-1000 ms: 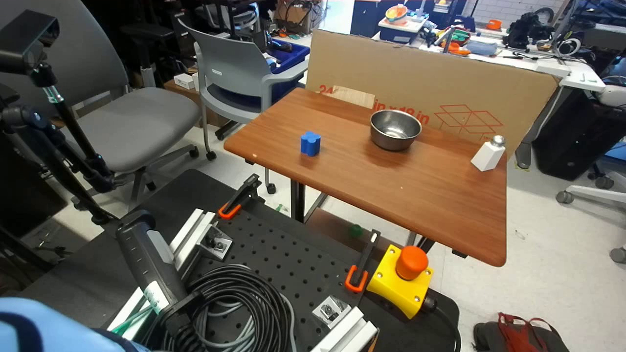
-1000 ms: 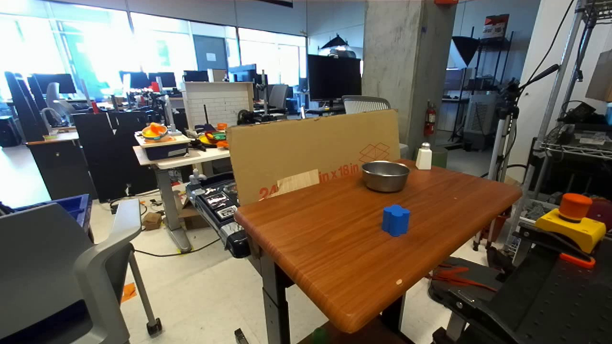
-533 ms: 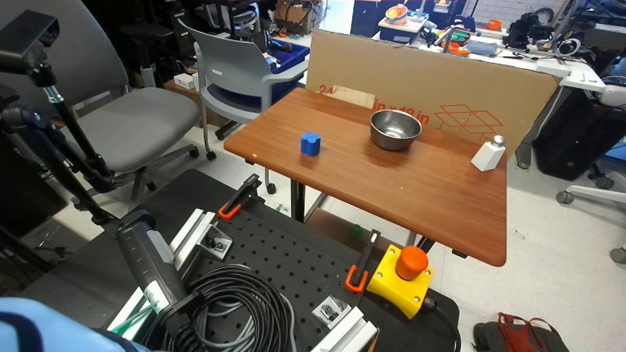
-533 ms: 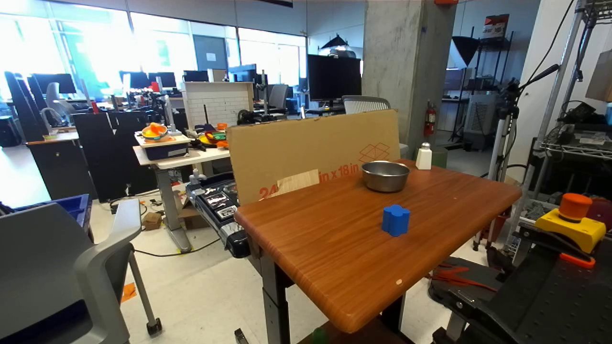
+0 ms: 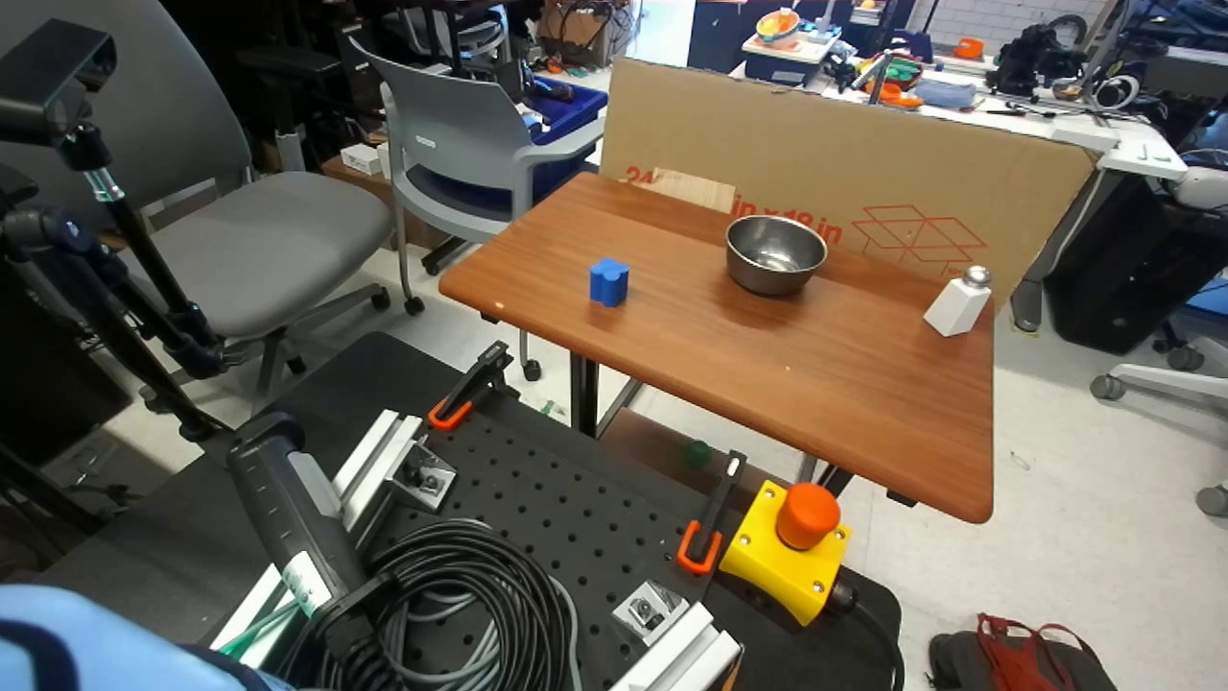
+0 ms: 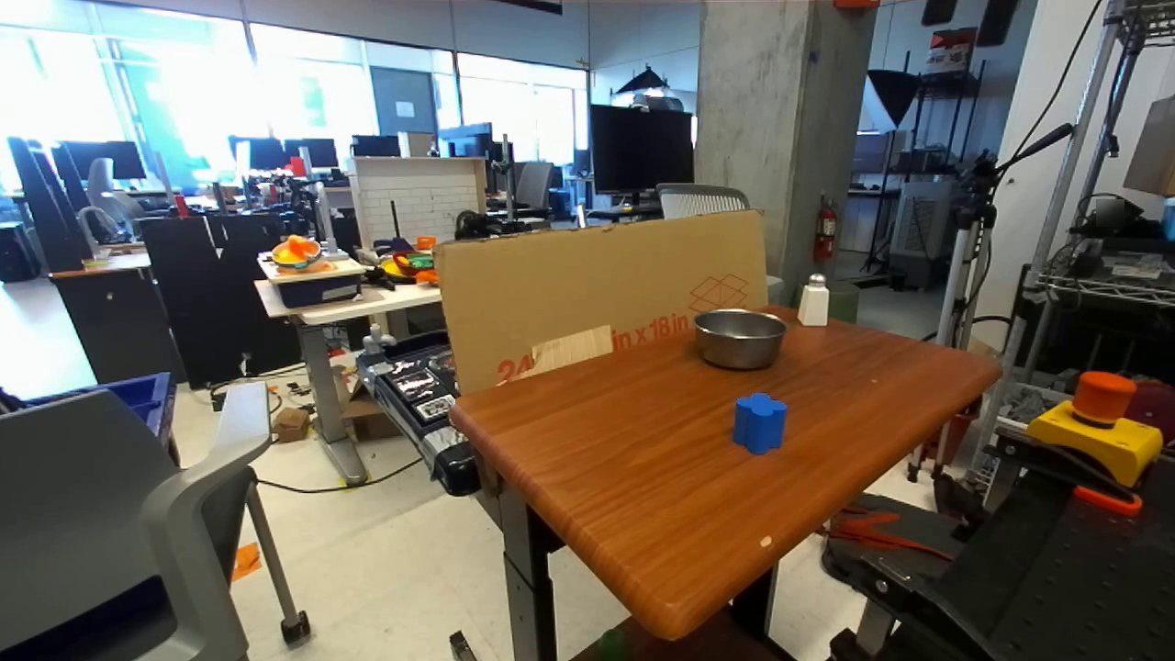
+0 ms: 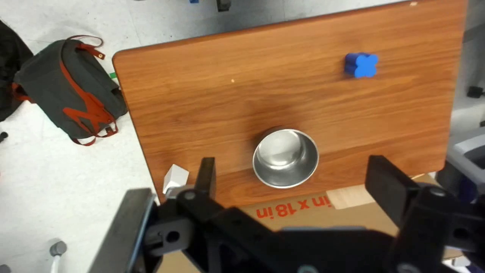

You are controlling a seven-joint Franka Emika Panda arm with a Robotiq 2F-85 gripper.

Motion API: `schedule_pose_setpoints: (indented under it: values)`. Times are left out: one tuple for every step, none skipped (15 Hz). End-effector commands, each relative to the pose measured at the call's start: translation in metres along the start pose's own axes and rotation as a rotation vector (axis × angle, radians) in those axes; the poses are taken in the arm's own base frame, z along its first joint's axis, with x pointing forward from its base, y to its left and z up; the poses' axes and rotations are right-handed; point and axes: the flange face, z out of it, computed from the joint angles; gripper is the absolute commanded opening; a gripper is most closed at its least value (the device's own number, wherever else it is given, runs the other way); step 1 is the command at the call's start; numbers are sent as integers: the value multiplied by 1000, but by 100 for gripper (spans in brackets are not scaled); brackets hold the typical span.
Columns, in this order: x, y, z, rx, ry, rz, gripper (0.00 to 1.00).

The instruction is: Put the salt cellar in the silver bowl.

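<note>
Across the wood-grain table (image 7: 189,89), the salt cellar (image 7: 176,176) stands (white, bolt upright) left of the silver bowl (image 7: 286,176) in the wrist view; the claw (image 7: 293,167), spread wide, frames the bowl, not the salt cellar; I'd expect a leftward reach.

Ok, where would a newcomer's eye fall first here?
Probably on the yellow box with the orange button at the edge of the black bench in an exterior view. Then the blue block and silver bowl on the brown table. In the wrist view, the wide-open claw spans the lower part.
</note>
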Motion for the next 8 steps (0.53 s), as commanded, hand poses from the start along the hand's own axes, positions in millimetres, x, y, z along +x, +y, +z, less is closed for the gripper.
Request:
schedule_pose_setpoints:
  values:
    - [61,32,30,-22,8,85,100]
    - [75,43,42,-24,-1,109,100]
    - [87,52,52,-21,-10,127,100]
    - [99,61,63,-20,-18,150,100]
    - [110,70,74,-15,-33,168,100]
    - [120,78,82,-16,-43,191,100]
    - [131,86,92,-14,-50,208,100]
    - [140,93,100,-14,-50,226,100]
